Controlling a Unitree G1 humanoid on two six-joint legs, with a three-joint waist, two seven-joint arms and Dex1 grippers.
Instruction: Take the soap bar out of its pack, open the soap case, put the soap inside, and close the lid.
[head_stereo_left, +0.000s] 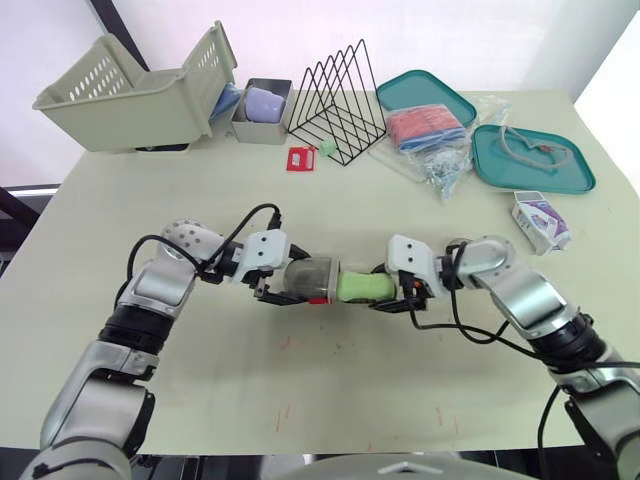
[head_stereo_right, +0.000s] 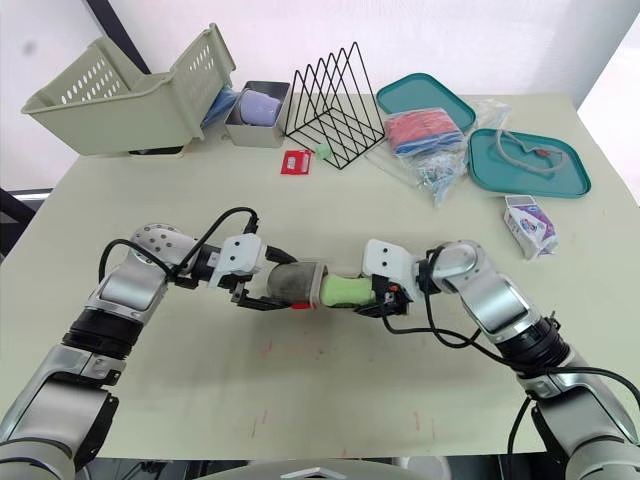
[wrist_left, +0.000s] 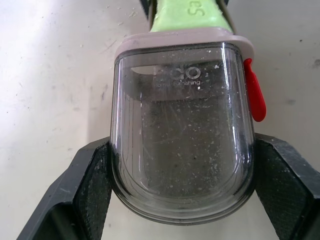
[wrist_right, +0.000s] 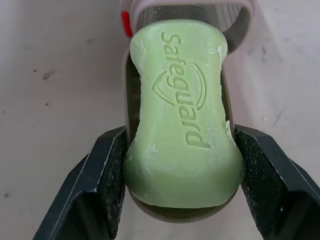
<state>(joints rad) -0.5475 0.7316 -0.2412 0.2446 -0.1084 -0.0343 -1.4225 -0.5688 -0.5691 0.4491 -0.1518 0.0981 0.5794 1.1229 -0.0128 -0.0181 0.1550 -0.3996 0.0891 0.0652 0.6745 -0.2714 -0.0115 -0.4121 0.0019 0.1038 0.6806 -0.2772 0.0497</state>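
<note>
Left gripper (head_stereo_left: 288, 284) is clamping the soap case (wrist_left: 182, 150): its fingers (wrist_left: 92, 190) are pressing on both sides of the smoky clear shell, near the rounded closed end. A red latch (wrist_left: 254, 92) is sitting at the rim of the shell's open mouth. Right gripper (wrist_right: 181, 134) is holding the green soap bar (wrist_right: 180, 115) together with the grey tray (wrist_right: 175, 212) under it, fingers (wrist_right: 105, 185) narrowed against the two long sides. Embossed face of the bar is facing the right wrist camera. The two grippers are pointing at each other over the middle of the counter (head_stereo_left: 200, 380), somewhat toward its near edge. The bar's far end is meeting the open mouth of the case; cannot tell how far in it is reaching. The pack (head_stereo_left: 540, 220), a small white-and-purple carton, is lying near the right edge of the counter, well apart from both grippers. Along the far edge: a beige basket (head_stereo_left: 130, 95) at the left corner, a grey tin (head_stereo_left: 262, 112) beside it, a black wire rack (head_stereo_left: 338, 105), and two teal trays (head_stereo_left: 530, 158) toward the right corner.
</note>
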